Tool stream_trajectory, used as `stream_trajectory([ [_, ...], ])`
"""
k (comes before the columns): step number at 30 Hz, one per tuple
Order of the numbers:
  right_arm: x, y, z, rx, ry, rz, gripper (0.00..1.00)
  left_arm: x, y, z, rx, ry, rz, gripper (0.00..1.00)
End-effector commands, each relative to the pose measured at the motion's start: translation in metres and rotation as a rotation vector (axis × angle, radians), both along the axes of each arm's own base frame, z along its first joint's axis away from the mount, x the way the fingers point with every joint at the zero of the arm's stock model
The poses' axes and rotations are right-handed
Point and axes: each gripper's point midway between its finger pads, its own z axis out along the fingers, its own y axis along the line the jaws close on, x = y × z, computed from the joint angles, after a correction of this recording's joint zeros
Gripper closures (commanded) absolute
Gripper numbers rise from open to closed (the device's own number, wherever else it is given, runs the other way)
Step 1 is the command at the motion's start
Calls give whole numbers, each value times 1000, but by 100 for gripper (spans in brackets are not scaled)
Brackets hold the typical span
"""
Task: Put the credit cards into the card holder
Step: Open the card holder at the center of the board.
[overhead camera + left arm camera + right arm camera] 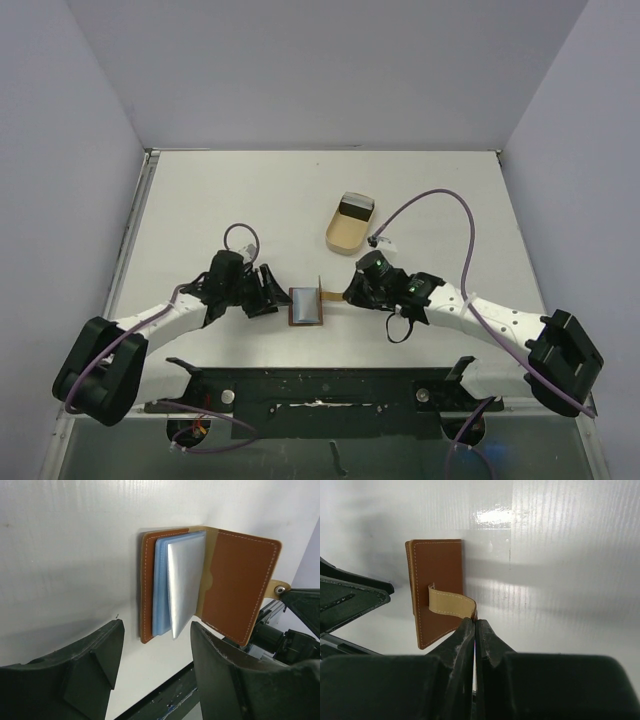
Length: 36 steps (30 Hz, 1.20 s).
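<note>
The card holder (322, 293) lies spread open at the table's near middle, a reddish-brown wallet with a tan strap (450, 605). Its plastic sleeves sit against its left half: a silvery one (185, 585) leaning up off a pale blue stack (161, 590). My right gripper (475, 622) is shut on the strap's end and holds the cover (240, 585) raised. My left gripper (156, 630) stands open just left of the holder, and its fingers (100, 655) touch nothing. The silvery sleeve's lower corner points into the gap between them.
A tan oval tray (343, 232) with a dark item (355, 208) at its far end sits behind the holder, to the right. The black mounting rail (320, 395) runs along the near edge. White walls enclose the table on three sides.
</note>
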Motion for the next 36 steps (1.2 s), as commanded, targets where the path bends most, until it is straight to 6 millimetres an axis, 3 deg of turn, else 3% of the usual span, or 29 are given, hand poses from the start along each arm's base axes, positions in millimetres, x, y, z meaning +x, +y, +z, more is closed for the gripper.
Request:
stream_trajectory([
  [1,8,-8,6,-10,-40,-20,100,13,-15,13,-77,-63,-42,47],
  [18,5,-39,-26,-124,15,-72,100,15,-19,-6,-73,-30,-57,52],
  [28,5,-33,-25,-78,-5,-55,100,10,-40,4,-207,-52,-116,53],
  [36,4,-32,-26,-84,1,-42,100,10,-45,3,-224,-41,-118,66],
])
